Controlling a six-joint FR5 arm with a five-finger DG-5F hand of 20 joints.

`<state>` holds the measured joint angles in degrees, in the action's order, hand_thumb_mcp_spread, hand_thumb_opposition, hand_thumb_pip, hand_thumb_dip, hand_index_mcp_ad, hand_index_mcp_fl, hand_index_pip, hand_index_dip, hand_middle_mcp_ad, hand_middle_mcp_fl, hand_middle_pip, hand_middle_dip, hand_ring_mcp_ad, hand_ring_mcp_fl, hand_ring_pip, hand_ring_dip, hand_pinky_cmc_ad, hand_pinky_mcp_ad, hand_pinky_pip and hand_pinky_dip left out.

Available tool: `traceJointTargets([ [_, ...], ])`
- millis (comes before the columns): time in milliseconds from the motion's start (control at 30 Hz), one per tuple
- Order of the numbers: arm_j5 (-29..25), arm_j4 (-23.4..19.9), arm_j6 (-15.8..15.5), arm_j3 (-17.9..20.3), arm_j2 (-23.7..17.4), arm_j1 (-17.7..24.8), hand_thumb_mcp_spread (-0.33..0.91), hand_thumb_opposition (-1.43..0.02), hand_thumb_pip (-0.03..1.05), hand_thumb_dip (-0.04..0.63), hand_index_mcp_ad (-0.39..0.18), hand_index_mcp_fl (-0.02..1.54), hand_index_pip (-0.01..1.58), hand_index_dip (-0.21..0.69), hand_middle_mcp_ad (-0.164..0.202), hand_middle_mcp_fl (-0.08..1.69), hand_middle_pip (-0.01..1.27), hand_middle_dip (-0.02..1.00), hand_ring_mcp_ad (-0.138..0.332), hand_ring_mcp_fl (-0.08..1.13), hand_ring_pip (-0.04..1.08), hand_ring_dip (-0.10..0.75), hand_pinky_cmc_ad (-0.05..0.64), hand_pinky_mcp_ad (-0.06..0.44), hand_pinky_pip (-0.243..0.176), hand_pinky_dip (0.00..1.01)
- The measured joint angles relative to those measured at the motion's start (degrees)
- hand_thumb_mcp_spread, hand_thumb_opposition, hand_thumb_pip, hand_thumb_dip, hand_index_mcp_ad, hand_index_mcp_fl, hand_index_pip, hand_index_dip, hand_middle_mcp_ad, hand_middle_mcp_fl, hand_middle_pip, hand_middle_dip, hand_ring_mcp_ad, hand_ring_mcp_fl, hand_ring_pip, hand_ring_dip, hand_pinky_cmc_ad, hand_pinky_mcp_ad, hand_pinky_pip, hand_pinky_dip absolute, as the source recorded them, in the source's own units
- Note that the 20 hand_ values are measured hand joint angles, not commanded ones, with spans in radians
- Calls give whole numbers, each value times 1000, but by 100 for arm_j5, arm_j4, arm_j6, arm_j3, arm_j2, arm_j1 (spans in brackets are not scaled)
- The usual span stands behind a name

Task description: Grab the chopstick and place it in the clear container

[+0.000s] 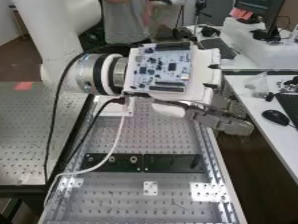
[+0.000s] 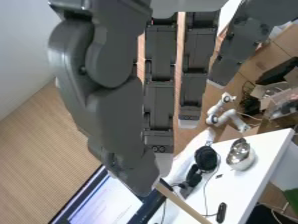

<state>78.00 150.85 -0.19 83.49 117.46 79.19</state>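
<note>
Thumb (image 2: 106, 105) of the hand (image 1: 223, 121), dark grey, looms nearest the wrist camera, its tip clamped together with a finger on the chopstick (image 2: 181, 204), which sticks out past them, outside any container. In the wrist view a rounded, shiny container (image 2: 239, 155) stands on a white table (image 2: 226, 187); what is in it, I cannot tell. Beyond, an open box (image 2: 284, 110) holds jumbled things, too small to name. In the high view, something see-through (image 1: 257, 85) sits near a black mouse (image 1: 275, 117)
</note>
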Motion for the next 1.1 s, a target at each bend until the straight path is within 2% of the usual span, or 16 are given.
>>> traceJointTargets([
  [333, -77, 459, -26, 361, -623, 319, 592, -1220, 511, 267, -136, 1482, 215, 63, 21, 1459, 176, 422, 79, 764, 99, 326, 463, 227, 51, 356],
  [467, -272, 575, -33, 544, -795, 516, 590, -1223, 517, 269, -152, 1499, 216, 72, 21, 1520, 192, 426, 77, 766, 99, 326, 459, 237, 51, 367],
  [633, -682, 695, -33, 735, -961, 898, 590, -1223, 517, 265, -152, 1497, 216, 72, 23, 1525, 192, 426, 75, 782, 98, 332, 475, 243, 47, 368],
  [833, -1468, 784, 15, 865, -1032, 1600, 590, -1223, 517, 265, -152, 1497, 216, 72, 23, 1527, 188, 415, 72, 782, 96, 328, 476, 241, 51, 367],
  [1100, -2391, 1040, 145, 802, -953, 2394, 590, -1223, 517, 265, -152, 1497, 216, 72, 19, 1527, 188, 415, 70, 782, 96, 328, 478, 244, 51, 382],
])
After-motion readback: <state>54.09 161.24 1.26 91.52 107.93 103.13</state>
